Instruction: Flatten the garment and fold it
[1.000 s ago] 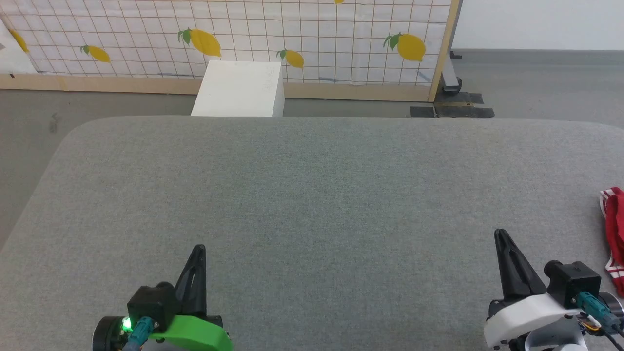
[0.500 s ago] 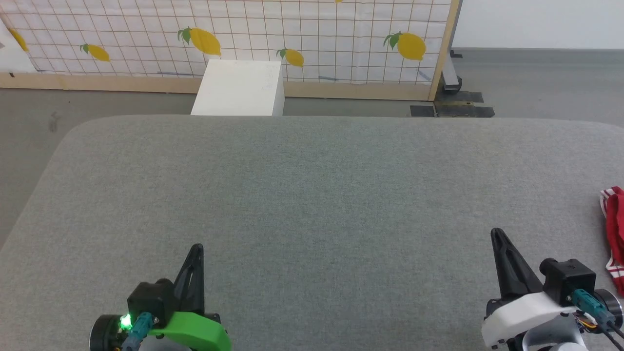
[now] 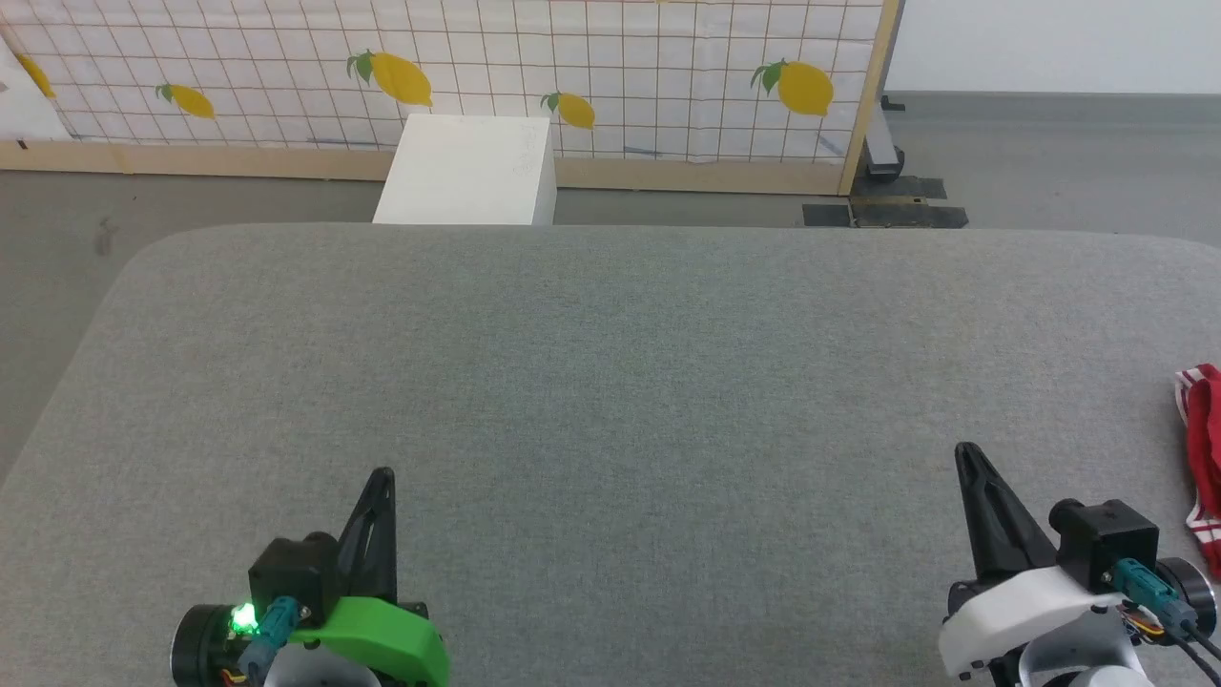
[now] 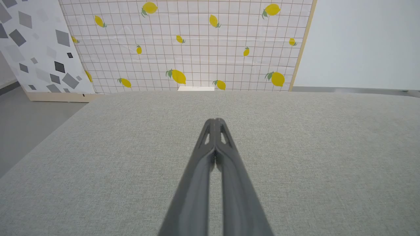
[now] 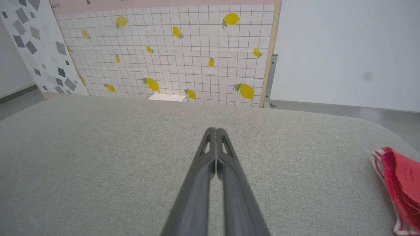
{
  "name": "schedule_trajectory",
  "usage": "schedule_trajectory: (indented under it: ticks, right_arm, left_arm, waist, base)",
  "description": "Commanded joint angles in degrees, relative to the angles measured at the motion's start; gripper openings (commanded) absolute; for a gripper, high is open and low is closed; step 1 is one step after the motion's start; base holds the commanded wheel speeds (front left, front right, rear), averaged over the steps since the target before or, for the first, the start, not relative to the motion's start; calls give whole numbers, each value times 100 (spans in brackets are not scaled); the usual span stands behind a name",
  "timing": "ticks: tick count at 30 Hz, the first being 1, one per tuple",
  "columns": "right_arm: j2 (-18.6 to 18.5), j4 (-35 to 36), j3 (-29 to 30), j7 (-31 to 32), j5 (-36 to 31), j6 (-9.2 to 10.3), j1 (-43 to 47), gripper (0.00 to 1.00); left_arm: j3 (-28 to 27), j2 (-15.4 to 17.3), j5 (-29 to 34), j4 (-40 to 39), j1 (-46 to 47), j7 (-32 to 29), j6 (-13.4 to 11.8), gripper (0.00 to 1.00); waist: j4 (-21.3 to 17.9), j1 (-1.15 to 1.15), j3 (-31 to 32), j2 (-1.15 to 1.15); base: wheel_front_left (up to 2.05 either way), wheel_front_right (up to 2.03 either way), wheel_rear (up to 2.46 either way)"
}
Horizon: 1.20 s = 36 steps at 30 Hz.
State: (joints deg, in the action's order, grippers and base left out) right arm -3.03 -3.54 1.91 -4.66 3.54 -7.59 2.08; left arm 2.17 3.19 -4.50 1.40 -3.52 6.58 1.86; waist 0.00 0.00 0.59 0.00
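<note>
Both pairs of jaws are pressed shut, holding nothing; the garment (image 3: 1207, 429) lies bunched at the desk (image 3: 610, 382)'s right edge, where a clumsy reach could shove it off

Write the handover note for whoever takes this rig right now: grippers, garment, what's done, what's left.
Left gripper: shut, holding nothing, over the front left of the grey fabric-covered table.
Right gripper: shut, holding nothing, over the front right.
Red garment with red-and-white striped trim: bunched at the table's right edge, to the right of the right gripper and apart from it; the frame cuts most of it off.
Done: nothing; it is neither flattened nor folded.
Left: pull it to the middle, spread it flat, fold.
</note>
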Motion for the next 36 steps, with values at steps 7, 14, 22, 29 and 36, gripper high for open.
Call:
schedule_trajectory:
  ticks: [7,14,22,29,36]
  right_arm:
    - [9,89,-40,80,-85,6,-117,0]
    - [10,128,-62,136,-124,7,-130,0]
    - [11,172,-87,201,-170,7,-145,0]
    - [12,212,-110,259,-210,8,-159,0]
    - [13,252,-132,317,-250,8,-173,0]
  left_arm:
    - [-58,-19,127,-33,147,-109,-56,0]
    - [-81,-21,174,-49,177,-189,-75,0]
    - [-108,-23,228,-67,211,-281,-97,0]
    - [-132,-25,277,-83,242,-363,-116,0]
    - [-156,-27,325,-99,273,-445,-136,0]
  waist:
    - [0,0,-8,0]
    - [0,0,-16,0]
    - [0,0,-24,0]
    - [0,0,-32,0]
    - [0,0,-39,0]
  base:
    - [0,0,0]
    - [0,0,0]
    - [0,0,0]
    - [0,0,0]
    - [0,0,0]
